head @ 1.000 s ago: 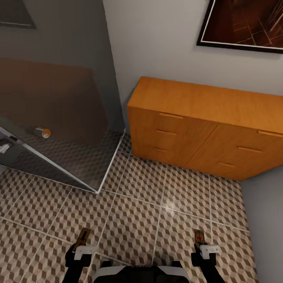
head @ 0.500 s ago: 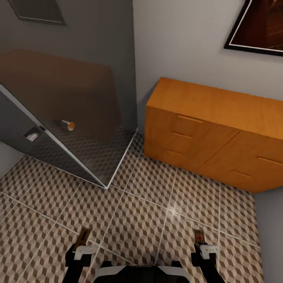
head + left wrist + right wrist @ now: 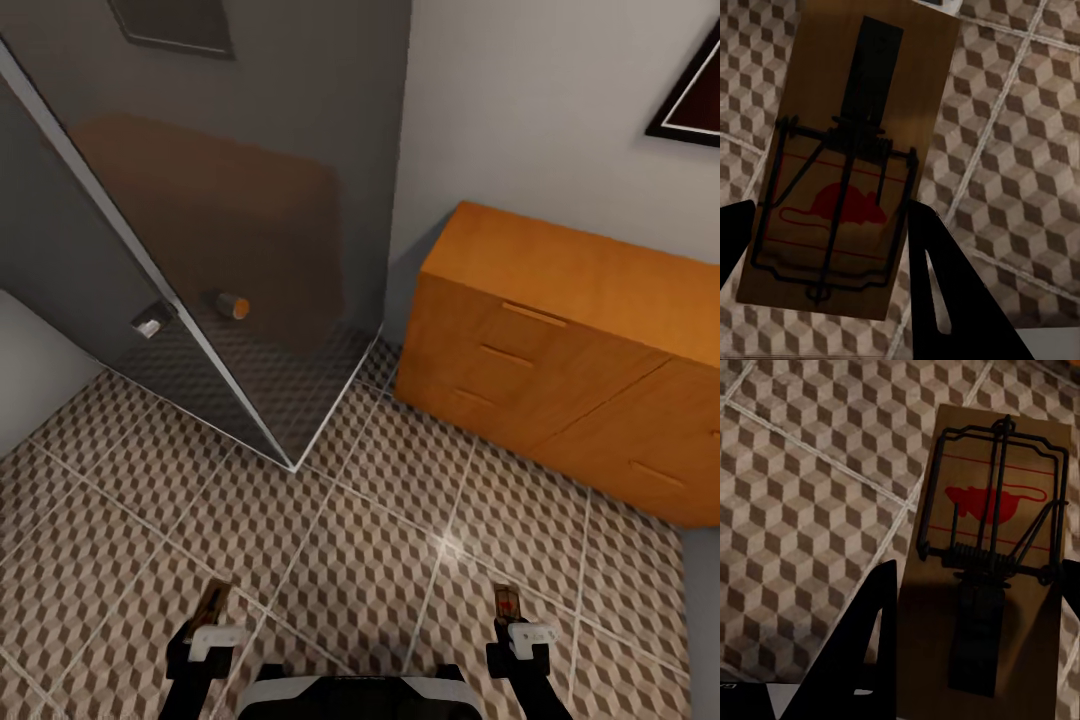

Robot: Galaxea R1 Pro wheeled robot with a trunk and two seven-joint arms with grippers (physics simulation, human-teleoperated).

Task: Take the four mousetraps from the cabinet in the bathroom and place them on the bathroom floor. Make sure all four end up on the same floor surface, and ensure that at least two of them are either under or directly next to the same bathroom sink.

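**Both grippers carrying a mousetrap over the tiled floor**

Left gripper point(image 3: 213, 618) low in head view, fingers closed on a mousetrap point(image 3: 211, 603); left wrist view shows that trap point(image 3: 844, 161) clamped between the dark fingers point(image 3: 945, 292), red mouse print and wire spring facing camera, cube-pattern bathroom floor point(image 3: 1020, 172) behind it. Right gripper point(image 3: 512, 618) likewise clamped on a second mousetrap point(image 3: 506, 601); right wrist view shows the board point(image 3: 990, 562) held between the fingers point(image 3: 862, 660) over the floor point(image 3: 810, 495). Cabinet point(image 3: 560, 350) stands against the wall at the right of head view, drawers shut. Grey glass shower panel point(image 3: 230, 230) with a small knob point(image 3: 233, 305) ahead left, its corner touching the floor point(image 3: 380, 540) just beside the cabinet. Dark framed picture point(image 3: 690, 95) on the wall above the cabinet
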